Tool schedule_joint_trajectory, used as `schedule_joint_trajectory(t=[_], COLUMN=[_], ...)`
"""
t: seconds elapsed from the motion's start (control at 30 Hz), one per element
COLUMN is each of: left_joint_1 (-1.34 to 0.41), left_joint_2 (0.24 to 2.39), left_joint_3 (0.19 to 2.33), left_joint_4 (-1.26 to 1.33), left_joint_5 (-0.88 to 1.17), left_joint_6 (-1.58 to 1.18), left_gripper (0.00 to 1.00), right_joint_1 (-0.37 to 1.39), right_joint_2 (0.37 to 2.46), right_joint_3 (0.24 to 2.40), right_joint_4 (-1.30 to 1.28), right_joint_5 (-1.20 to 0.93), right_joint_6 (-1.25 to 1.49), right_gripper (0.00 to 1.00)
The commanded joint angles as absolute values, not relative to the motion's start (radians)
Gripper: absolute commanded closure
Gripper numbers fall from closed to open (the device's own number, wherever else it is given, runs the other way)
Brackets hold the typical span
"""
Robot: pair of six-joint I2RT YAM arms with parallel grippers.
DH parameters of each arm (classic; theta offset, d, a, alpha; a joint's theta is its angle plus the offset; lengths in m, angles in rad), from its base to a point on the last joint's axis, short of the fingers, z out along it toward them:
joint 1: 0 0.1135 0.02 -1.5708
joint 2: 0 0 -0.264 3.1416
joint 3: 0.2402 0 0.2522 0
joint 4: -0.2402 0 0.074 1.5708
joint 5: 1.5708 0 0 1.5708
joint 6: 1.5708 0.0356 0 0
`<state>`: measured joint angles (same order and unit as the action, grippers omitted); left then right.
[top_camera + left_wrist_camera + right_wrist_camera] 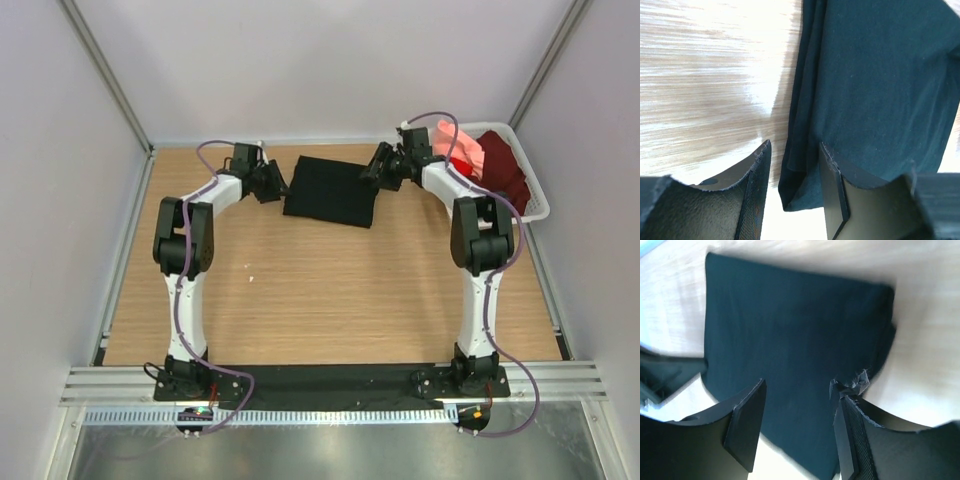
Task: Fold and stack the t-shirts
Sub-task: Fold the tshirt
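The black t-shirt (330, 190) lies folded into a rectangle on the wooden table at the back centre. My left gripper (272, 183) is open at its left edge; in the left wrist view the folded edge of the shirt (880, 85) lies between and past the open fingers (756, 185). My right gripper (377, 166) is open at the shirt's upper right corner, and the right wrist view shows the shirt (795, 335) under its spread fingers (747, 420). Salmon-pink (446, 138), red (462, 164) and maroon (502, 160) shirts lie in the basket.
A white basket (540, 205) stands at the back right by the wall. Bare wooden table (330, 290) stretches from the shirt to the arm bases. Grey walls close in on the left, back and right.
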<state>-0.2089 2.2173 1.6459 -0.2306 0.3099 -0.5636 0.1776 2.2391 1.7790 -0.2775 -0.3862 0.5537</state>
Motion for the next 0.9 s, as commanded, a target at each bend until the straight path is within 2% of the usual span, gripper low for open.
schedule_joint_trajectory(t=[0.0,0.07,0.27,0.47,0.57,0.6,0.67,0.7,0.8,0.87], left_joint_1=[-0.210,-0.209,-0.209,-0.209,-0.209,-0.209,-0.210,-0.210,-0.210,-0.210], left_joint_2=[2.215,2.233,2.283,2.299,2.293,2.287,2.260,2.249,2.174,2.097], left_joint_3=[1.684,1.735,1.793,1.792,1.773,1.764,1.735,1.723,1.657,1.591], left_joint_4=[-0.256,-0.299,-0.339,-0.334,-0.336,-0.334,-0.327,-0.321,-0.321,-0.347], left_joint_5=[0.333,0.324,0.325,0.348,0.342,0.333,0.333,0.330,0.286,0.243], left_joint_6=[-0.522,-0.500,-0.488,-0.521,-0.548,-0.558,-0.568,-0.574,-0.607,-0.664], left_gripper=[0.56,0.56,0.57,0.67,0.76,0.81,0.89,0.97,1.00,1.00], right_joint_1=[0.202,0.215,0.222,0.227,0.229,0.229,0.230,0.227,0.230,0.230], right_joint_2=[2.054,2.000,2.042,2.060,2.049,2.042,2.030,2.020,1.964,1.921], right_joint_3=[1.608,1.502,1.433,1.404,1.376,1.368,1.338,1.325,1.255,1.207], right_joint_4=[-0.299,-0.261,-0.238,-0.238,-0.227,-0.224,-0.213,-0.209,-0.192,-0.210], right_joint_5=[-0.318,-0.290,-0.327,-0.313,-0.331,-0.340,-0.359,-0.365,-0.396,-0.416], right_joint_6=[0.515,0.506,0.505,0.476,0.460,0.456,0.443,0.442,0.439,0.434], right_gripper=[0.39,0.39,0.39,0.43,0.54,0.68,0.81,0.91,0.99,0.99])
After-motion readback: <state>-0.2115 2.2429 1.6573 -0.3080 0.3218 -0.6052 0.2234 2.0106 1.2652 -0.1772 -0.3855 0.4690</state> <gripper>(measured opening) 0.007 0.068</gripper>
